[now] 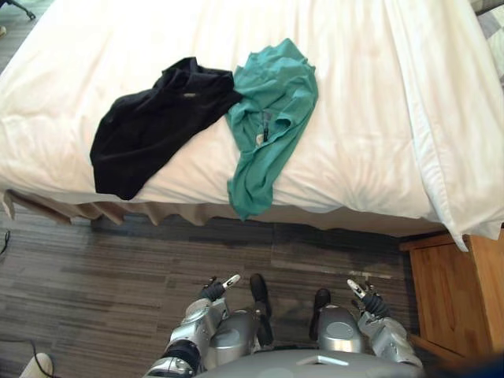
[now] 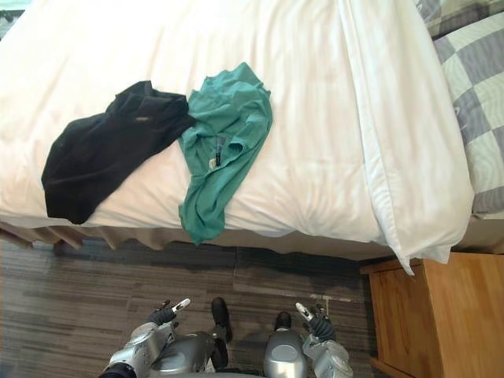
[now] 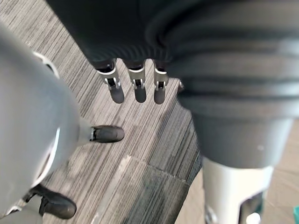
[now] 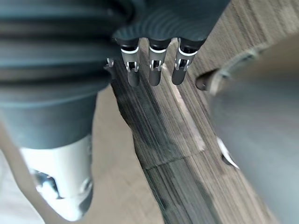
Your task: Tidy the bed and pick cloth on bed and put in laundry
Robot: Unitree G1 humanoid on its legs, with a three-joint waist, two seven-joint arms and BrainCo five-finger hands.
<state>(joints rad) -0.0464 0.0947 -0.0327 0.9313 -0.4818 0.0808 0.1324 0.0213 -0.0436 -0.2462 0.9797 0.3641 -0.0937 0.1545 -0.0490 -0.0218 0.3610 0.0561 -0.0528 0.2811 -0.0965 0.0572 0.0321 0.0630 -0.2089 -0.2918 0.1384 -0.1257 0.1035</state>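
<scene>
A black garment lies crumpled on the white bed near its front edge. Beside it on the right a teal shirt touches it, and the shirt's lower end hangs over the bed's edge. My left hand and right hand are low by my body, above the floor and well short of the bed. In the wrist views the left hand's fingers and the right hand's fingers hang straight over the wood floor, holding nothing.
A wooden nightstand stands at the right, against the bed's corner. A grey checked cover lies at the bed's far right. Dark wood floor runs between me and the bed.
</scene>
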